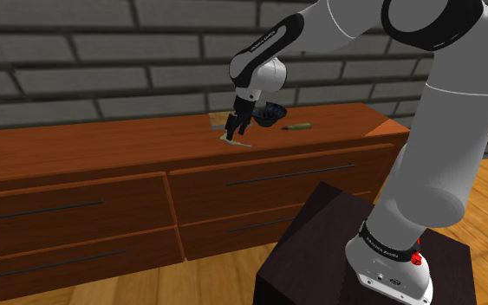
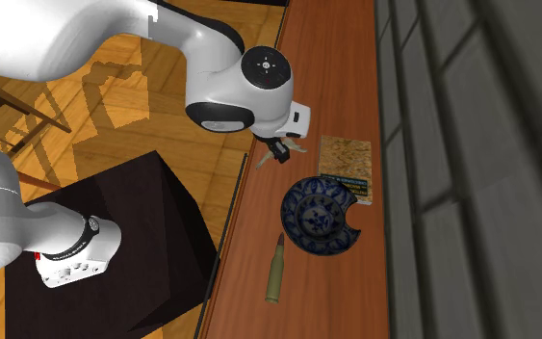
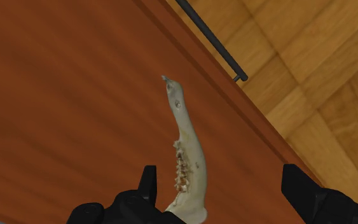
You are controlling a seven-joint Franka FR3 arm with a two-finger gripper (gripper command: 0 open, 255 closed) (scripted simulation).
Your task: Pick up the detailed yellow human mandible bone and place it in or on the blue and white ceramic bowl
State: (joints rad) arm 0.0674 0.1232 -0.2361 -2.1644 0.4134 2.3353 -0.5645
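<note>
- The counter (image 1: 77, 147) is a long wooden chest of drawers, and the work is being done near its front edge. The descent is best kept straight down and stopped just short of the top, not driven into it.
- The bowl (image 2: 322, 220), patterned blue and white with a notch missing from its rim, stands empty. In the second exterior view it is at about 5 o'clock from the jaws, near the bone but apart from it.
- The jaws are spread wide and nothing is clasped. They hang low over the counter, straddling the bone's toothed part.
- The step in hand is judged to be the last lowering before the grasp. The bone is seen much nearer one side of the jaws than the other, so a small sideways shift to centre it is advised before closing. Otherwise it is likely to be pushed along the top.
- The bone (image 3: 190, 159), pale yellowish, lies on the counter close to the front edge. In the shoulder view its long axis runs roughly from 10 to 4 o'clock, oblique to that edge. Its slender tip points away from the jaws. The axis crosses the closing line, so the narrow width would be gripped.
</note>
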